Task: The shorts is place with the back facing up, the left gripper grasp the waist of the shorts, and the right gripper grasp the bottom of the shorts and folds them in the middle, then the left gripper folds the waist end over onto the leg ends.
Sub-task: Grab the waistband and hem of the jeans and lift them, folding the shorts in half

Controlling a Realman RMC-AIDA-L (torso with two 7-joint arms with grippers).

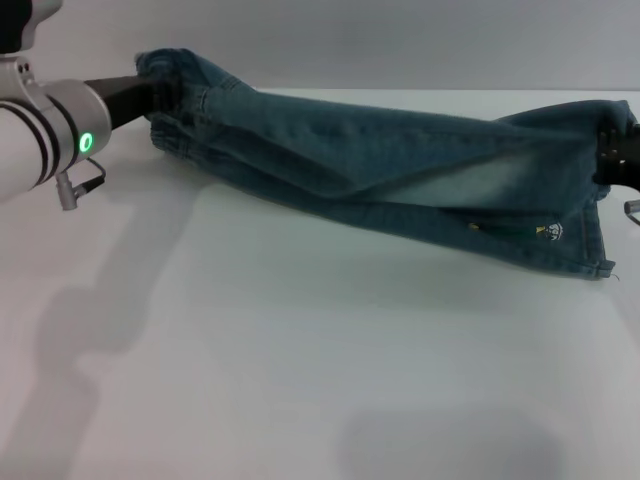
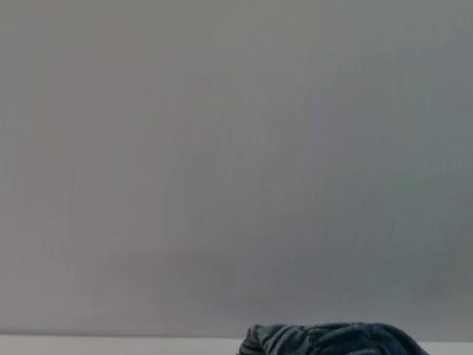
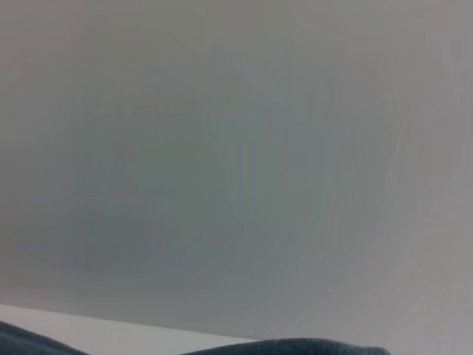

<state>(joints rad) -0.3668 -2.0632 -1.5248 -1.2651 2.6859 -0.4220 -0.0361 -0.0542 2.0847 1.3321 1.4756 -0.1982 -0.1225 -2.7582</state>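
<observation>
The white desk [image 1: 300, 380] is lying bare in the foreground of the head view, with soft shadows of the arms falling on it. Beyond that, the shorts [image 1: 400, 170] are stretching across the desk as a long folded band of blue denim, sagging in the middle and lifting at both ends. A small printed figure [image 1: 548, 232] is showing near the leg hems [image 1: 590, 235] on the right.

At the far left, the left end effector [image 1: 160, 95] is clenching the gathered waist [image 1: 180, 75] and holding it raised off the desk; the left wrist view is catching only a bunched edge of that denim against a grey wall [image 2: 236, 148]. At the far right edge, the right end effector [image 1: 612, 155] is sitting against the leg end of the shorts, with cloth draping over it. It is clenched on the cloth.
</observation>
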